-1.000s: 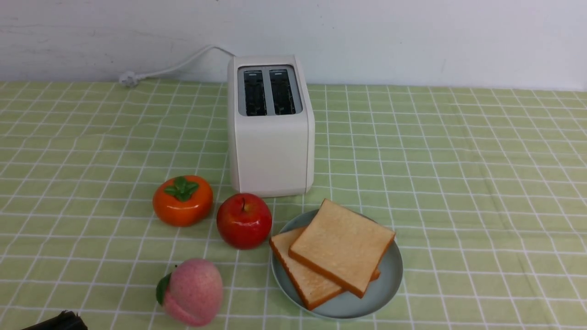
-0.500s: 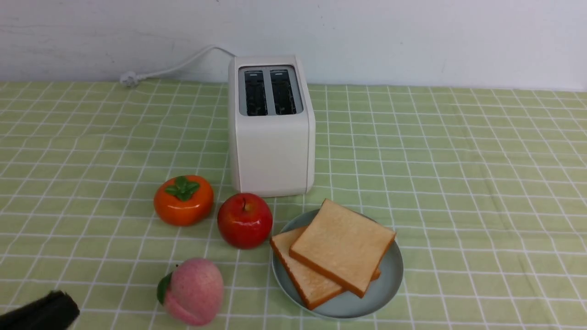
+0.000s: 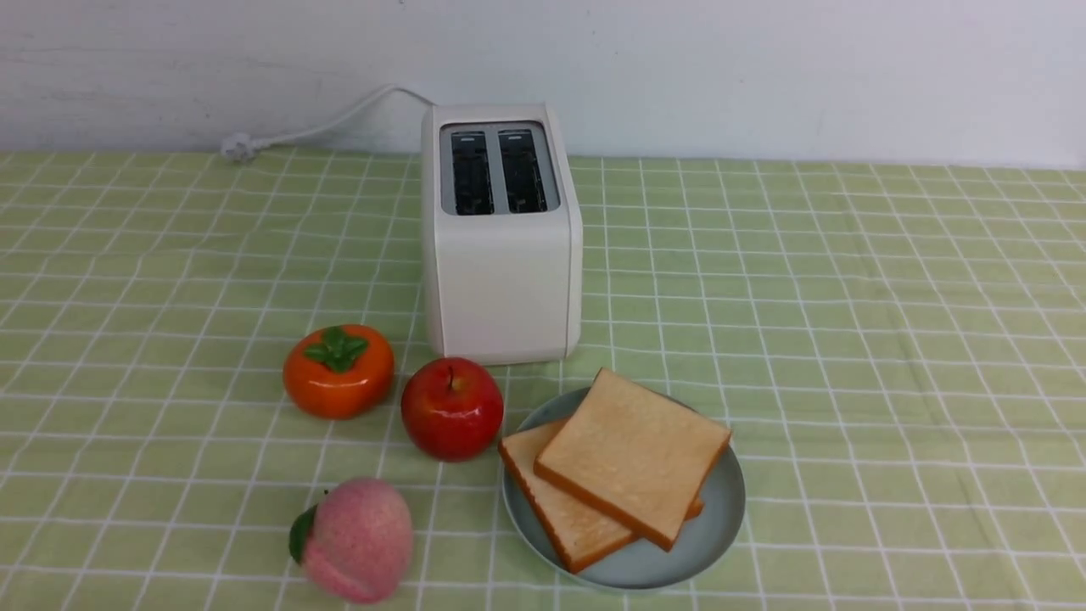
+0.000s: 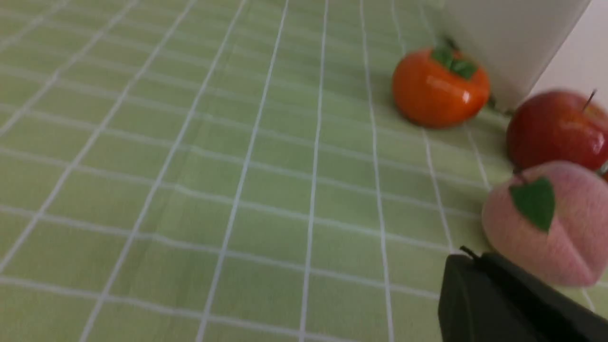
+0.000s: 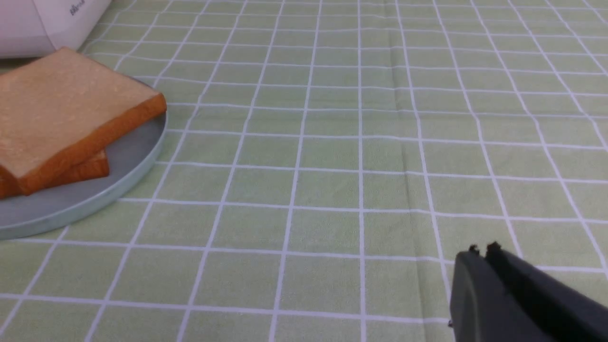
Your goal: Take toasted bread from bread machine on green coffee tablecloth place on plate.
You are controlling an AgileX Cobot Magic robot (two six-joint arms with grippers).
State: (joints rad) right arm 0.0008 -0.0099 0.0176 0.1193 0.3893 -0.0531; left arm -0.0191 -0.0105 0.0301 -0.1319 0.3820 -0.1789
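Front view | toasted bread (image 3: 632, 458) stacked on plate (image 3: 721, 522) | bread machine (image 3: 502, 280) slots bare

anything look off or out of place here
Nothing stands out. Both slices of toasted bread lie stacked askew on the plate, the bread machine stands upright with empty slots, and nothing is spilled.

Lighting was bright, even and diffuse across all 3 views, casting only faint soft shadows beside the bread machine (image 3: 501, 233) and plate (image 3: 721, 526). Small glare spots marked the apple (image 3: 451, 409) and persimmon (image 3: 338, 371). The front view was sharp; the left wrist view was soft, with the peach (image 4: 546, 223) blurred.
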